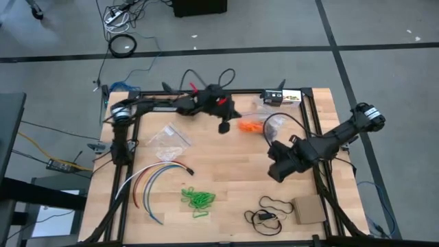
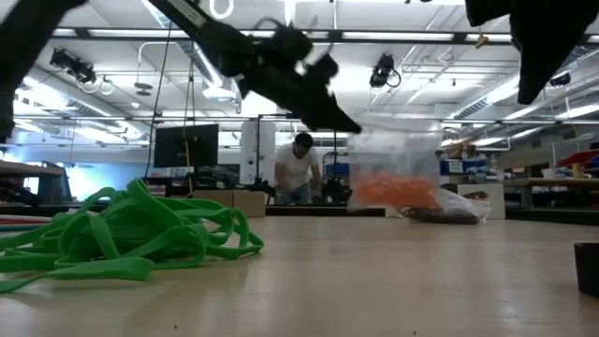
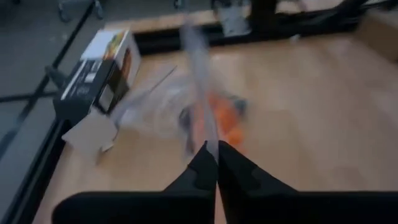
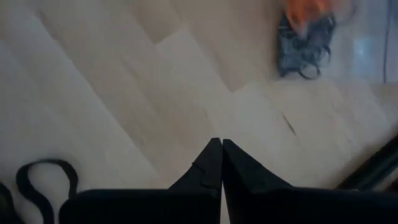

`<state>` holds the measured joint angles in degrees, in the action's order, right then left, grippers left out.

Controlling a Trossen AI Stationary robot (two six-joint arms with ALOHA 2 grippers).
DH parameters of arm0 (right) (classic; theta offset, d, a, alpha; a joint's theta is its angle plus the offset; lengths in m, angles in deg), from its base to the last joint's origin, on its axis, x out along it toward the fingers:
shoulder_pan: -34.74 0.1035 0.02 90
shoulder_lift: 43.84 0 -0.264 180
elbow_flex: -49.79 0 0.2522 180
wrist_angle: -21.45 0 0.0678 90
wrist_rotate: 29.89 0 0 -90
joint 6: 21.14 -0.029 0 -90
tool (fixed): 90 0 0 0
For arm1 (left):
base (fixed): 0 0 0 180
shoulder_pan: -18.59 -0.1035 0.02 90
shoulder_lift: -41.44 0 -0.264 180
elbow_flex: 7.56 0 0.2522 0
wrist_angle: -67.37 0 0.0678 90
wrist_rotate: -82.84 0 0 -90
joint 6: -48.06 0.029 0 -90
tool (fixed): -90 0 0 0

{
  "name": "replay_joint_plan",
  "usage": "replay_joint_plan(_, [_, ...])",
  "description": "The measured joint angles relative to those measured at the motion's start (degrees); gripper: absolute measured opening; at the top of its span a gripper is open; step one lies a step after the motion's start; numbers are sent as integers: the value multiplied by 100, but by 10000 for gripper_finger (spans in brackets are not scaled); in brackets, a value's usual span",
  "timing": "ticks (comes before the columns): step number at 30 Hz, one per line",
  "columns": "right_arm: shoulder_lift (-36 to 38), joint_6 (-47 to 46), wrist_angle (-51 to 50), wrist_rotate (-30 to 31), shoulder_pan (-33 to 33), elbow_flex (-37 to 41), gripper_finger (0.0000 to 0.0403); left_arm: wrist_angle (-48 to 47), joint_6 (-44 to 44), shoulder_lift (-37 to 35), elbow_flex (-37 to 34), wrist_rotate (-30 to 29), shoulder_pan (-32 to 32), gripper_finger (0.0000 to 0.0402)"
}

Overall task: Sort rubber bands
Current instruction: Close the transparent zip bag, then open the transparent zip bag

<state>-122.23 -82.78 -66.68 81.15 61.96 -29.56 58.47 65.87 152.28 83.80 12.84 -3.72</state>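
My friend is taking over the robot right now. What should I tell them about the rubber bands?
Left gripper: shut, pinching the edge of a clear plastic bag above the orange bands.
Right gripper: shut, empty, hanging over bare table.
Green rubber bands: loose heap at the table's near side, already apart.
Orange rubber bands: at the far middle, in the clear bag.
Dark rubber bands: lying right against the orange ones.
Left to do: bag the green ones.
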Motion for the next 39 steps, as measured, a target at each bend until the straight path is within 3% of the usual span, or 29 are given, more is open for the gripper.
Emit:
replay_joint_plan(3, [-2,-287,284,198,199,187,0,-783,-7,676,845,39,-133,54])
replay_joint_plan(8, [-26,-532,534,554,449,365,0,-2153,-8,1306,2040,-280,-138,160])
replay_joint_plan(13, [-26,-750,547,783,537,550,0,-2631,-1,1308,2657,-1314,-127,276])
replay_joint_plan(16, [-26,-785,579,823,537,655,0,-3050,45,1284,3138,-2036,-171,325])
replay_joint_plan(20, [-28,-787,594,968,537,700,0,-4402,358,1263,3853,-2509,-267,350])
replay_joint_plan(24, [-28,-741,600,1136,543,700,0,-6248,438,1257,4180,-2861,-320,337])
replay_joint_plan(28, [-28,-717,597,1327,572,700,0,-6486,-28,707,3197,-2444,-446,305])
replay_joint_plan(32, [-28,-717,780,1638,620,858,0,-6495,-174,11,1949,-2901,-561,268])
replay_joint_plan(39, [4,-241,2037,2193,297,1770,0,-5319,-828,-1465,-699,-2783,-663,234])
